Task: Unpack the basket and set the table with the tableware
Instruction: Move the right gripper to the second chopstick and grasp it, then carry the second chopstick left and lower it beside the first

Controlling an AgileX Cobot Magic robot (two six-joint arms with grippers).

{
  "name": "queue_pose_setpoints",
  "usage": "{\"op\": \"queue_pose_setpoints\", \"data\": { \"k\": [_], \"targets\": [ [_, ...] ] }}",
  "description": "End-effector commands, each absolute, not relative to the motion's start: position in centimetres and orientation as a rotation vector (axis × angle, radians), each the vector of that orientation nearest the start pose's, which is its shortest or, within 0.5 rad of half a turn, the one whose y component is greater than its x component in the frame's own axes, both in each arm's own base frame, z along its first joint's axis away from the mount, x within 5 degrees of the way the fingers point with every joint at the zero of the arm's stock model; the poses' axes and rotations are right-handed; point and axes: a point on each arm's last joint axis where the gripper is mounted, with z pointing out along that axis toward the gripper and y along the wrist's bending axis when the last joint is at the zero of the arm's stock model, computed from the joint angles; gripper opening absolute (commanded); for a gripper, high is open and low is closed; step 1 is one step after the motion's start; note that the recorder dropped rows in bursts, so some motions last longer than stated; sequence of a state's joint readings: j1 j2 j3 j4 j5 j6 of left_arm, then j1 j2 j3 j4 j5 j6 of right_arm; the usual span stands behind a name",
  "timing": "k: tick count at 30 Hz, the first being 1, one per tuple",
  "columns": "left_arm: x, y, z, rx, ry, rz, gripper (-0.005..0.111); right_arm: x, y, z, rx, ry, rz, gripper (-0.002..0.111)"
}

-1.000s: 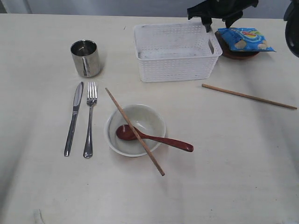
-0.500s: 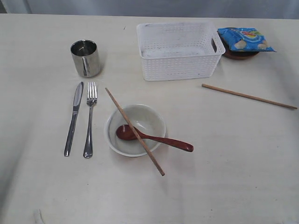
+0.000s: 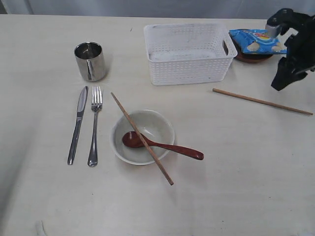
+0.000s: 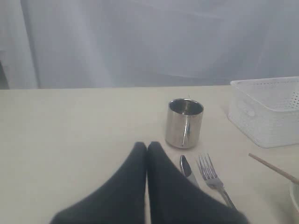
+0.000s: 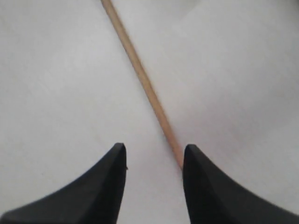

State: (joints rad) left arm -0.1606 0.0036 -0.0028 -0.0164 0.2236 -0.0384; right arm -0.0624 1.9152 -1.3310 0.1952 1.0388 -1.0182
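- Where the right gripper [image 5: 154, 148] hangs over the table [image 3: 236, 196], its fingers [image 5: 110, 186] stand spread, with nothing pinched.
- Loose chopstick [image 5: 140, 74]: wooden, flat on the table. Its near end lies in the gap between the right fingers, close against the inner edge of one. The shaft runs away ahead of the fingertips.
- Left gripper [image 4: 146, 147]: fingers pressed together, tips meeting, nothing between them.
- Knife [image 4: 186, 167] and fork [image 4: 210, 175]: steel, side by side on the table, just beyond the left fingertips and to one side.
- Cup [image 4: 185, 122]: steel, upright, ahead of the left fingertips, past the knife tip.
- Chip bag [image 3: 256, 40]: blue, near the right gripper on the far side from the loose chopstick, resting on a small brown plate [image 3: 252, 58].
- Basket [image 3: 187, 71]: white, perforated walls, upright, beyond the plate from the right gripper; its white floor shows.
- Bowl [image 3: 165, 123]: pale cream, well apart from both grippers. It holds the head of the reddish-brown spoon [image 3: 162, 145], whose handle sticks out over the rim.
- Second chopstick [image 3: 141, 138]: laid slantwise across the bowl's rim and over the spoon, both ends overhanging.
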Motion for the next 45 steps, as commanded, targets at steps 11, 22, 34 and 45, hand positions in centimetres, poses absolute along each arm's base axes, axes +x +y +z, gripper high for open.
{"op": "queue_pose_setpoints", "data": {
  "k": [11, 22, 34, 45],
  "targets": [
    [5.5, -0.9, 19.4, 0.092, 1.697, -0.167, 0.0, 36.2, -0.1, 15.0, -1.526, 2.58, 0.13, 0.038],
    [5.5, -0.9, 19.4, 0.092, 1.697, -0.167, 0.0, 36.4, 0.6, 13.4, -1.573, 2.574, 0.112, 0.038],
    [5.5, -0.9, 19.4, 0.092, 1.697, -0.167, 0.0, 36.7, 0.3, 11.3, -1.601, 2.6, 0.091, 0.038],
    [5.5, -0.9, 19.4, 0.092, 1.697, -0.167, 0.0, 35.8, 2.0, 11.7, -1.811, 2.583, 0.105, 0.0]
  ]
}}
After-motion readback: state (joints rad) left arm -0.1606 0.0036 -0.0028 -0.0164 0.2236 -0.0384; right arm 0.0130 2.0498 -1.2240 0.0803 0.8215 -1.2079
